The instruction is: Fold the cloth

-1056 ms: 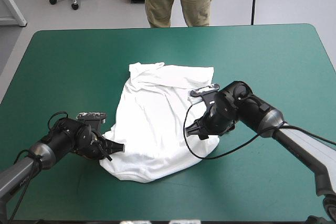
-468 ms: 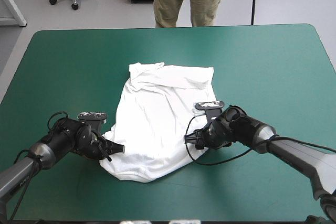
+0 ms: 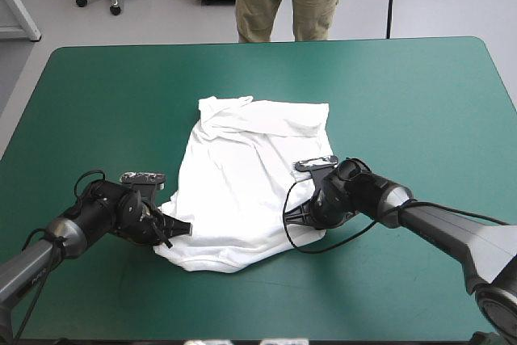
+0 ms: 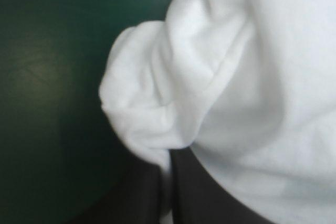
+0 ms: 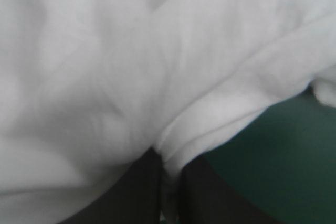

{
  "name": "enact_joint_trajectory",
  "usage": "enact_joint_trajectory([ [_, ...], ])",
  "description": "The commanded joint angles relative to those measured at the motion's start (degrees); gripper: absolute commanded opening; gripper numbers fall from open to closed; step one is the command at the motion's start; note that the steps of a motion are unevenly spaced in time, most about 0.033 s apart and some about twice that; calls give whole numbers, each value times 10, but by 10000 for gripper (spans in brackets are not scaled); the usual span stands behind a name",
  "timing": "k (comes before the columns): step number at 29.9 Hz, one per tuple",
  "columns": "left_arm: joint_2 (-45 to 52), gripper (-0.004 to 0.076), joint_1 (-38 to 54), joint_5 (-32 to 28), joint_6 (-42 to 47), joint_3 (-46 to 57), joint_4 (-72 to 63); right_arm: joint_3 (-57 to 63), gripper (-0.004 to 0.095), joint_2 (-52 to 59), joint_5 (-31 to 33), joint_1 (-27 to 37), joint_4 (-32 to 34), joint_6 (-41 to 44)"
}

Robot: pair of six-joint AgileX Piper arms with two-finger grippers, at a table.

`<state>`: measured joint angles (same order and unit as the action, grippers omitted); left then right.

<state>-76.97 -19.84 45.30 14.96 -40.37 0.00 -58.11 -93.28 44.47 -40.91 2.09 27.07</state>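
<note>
Black fingers (image 4: 186, 192) of the left gripper (image 3: 182, 228) pinch a bunched corner of the white T-shirt (image 3: 242, 175) at its near left hem, all but pressed together on the fabric. The right gripper (image 3: 289, 216), low at the near right edge, nips a fold of cloth the same way. The garment lies roughly spread at mid-table on the teal-green cover (image 3: 404, 86), hem toward the robot, its collar end (image 3: 226, 107) rumpled farther off. Light, limp and likely to sag and drag, it looks best held at the hem corners, where doubled seams offer purchase, and lifted evenly so neither side slips.
</note>
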Motion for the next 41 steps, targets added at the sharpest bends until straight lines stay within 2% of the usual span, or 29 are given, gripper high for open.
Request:
enact_joint_trajectory([
  [1,6,-3,0,-14,-2,-34,-4,2,-17,24,13,-2,-11,-7],
  [5,30,-4,0,-3,-11,-95,0,-29,-17,78,63,-1,58,11],
  [9,45,-4,0,21,-22,-189,0,-95,-17,132,103,28,99,8],
  [18,52,-4,0,28,-78,-416,0,-310,-17,184,115,113,107,-130],
  [28,52,-6,0,10,-170,-671,-5,-548,-17,184,93,123,179,-232],
  [32,52,-9,0,0,-182,-753,-6,-629,-17,184,78,123,179,-278],
  [36,52,-9,0,0,-198,-824,-22,-692,-17,185,57,123,167,-288],
  [41,60,-9,0,-6,-244,-890,-90,-747,-17,201,39,122,112,-323],
])
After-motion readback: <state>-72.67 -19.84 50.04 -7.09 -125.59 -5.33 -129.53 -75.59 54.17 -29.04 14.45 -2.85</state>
